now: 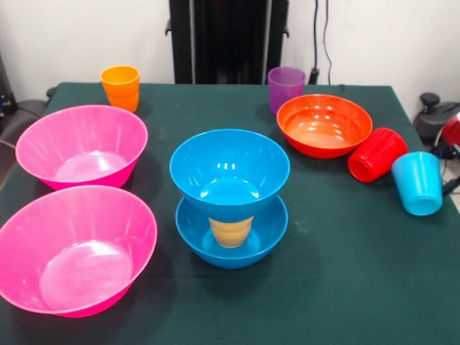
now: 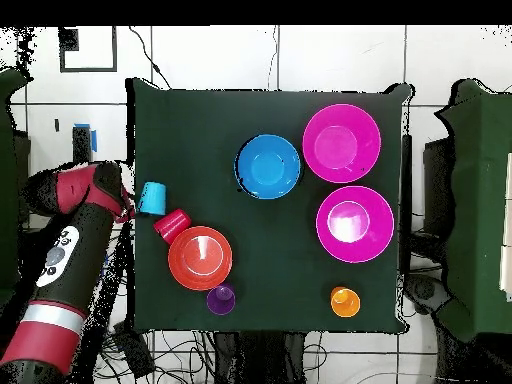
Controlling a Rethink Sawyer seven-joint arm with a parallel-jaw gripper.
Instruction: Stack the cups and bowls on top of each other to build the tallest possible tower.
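The tower [image 1: 230, 198] stands near the middle of the desk [image 1: 338, 259]: a blue bowl [image 1: 231, 237] at the bottom, a yellow cup [image 1: 231, 231] upright inside it, and a second blue bowl [image 1: 230, 171] balanced on the cup. My worry is that top bowl — it rides on one cup's rim, so a nudge or an off-centre load could tip it and bring the stack down.

The arm [image 2: 70, 240] is drawn off to the side of the desk, on the side of the tower where the light blue cup [image 1: 417, 182] and the red cup [image 1: 376, 154] lie. Its pincer end can't be made out there, so I cannot tell whether it is open or closed.

Those two cups look tipped over and touch each other, the red one also against the orange-red bowl [image 1: 325, 125]. I'd judge that picking the light blue cup could roll the red one, or push it into that bowl.

The purple cup [image 1: 286, 87] stands just behind the orange-red bowl. On the tower's other side sit the two pink bowls [image 1: 80, 146] [image 1: 75, 248], close together, the orange cup [image 1: 121, 87] beyond them. The pink bowls are wide — swinging one over the tower leaves little margin, I think, before its rim clips the top blue bowl.
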